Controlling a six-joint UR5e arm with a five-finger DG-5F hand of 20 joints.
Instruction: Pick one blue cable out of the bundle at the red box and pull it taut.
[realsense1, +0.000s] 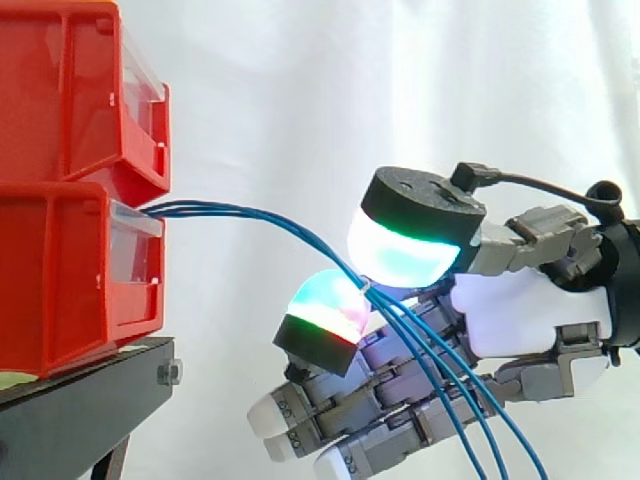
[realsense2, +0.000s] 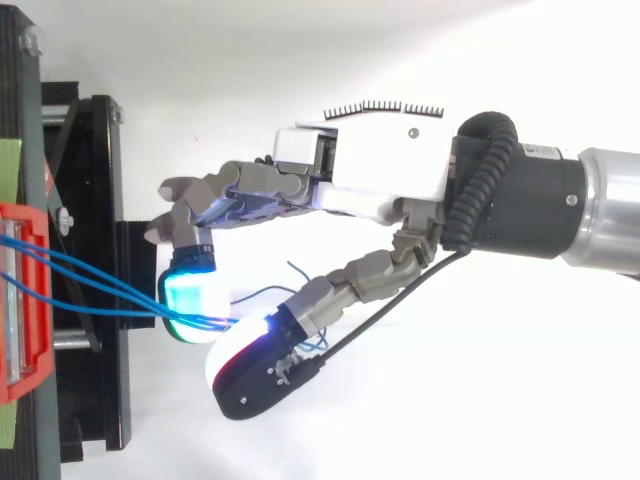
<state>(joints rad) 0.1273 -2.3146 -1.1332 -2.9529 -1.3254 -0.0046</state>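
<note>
Several thin blue cables (realsense1: 250, 212) leave the front of the lower red box (realsense1: 60, 280) and run right in a sagging bundle. They converge between two glowing fingertips: a green-white pad (realsense1: 405, 250) above and a red-green pad (realsense1: 325, 310) below. My hand (realsense1: 510, 310) sits right of the box, with these two pads closed together on the cables. Past the pinch the cables hang down to the lower right across the other curled fingers. From above, the cables (realsense2: 90, 275) meet at the pads beside my hand (realsense2: 380, 175). I cannot tell how many strands are pinched.
A second red box (realsense1: 70, 90) is stacked on the lower one. Both rest on a black stand (realsense1: 80, 410), which juts toward my hand in the top view (realsense2: 100, 200). A white curtain hangs behind.
</note>
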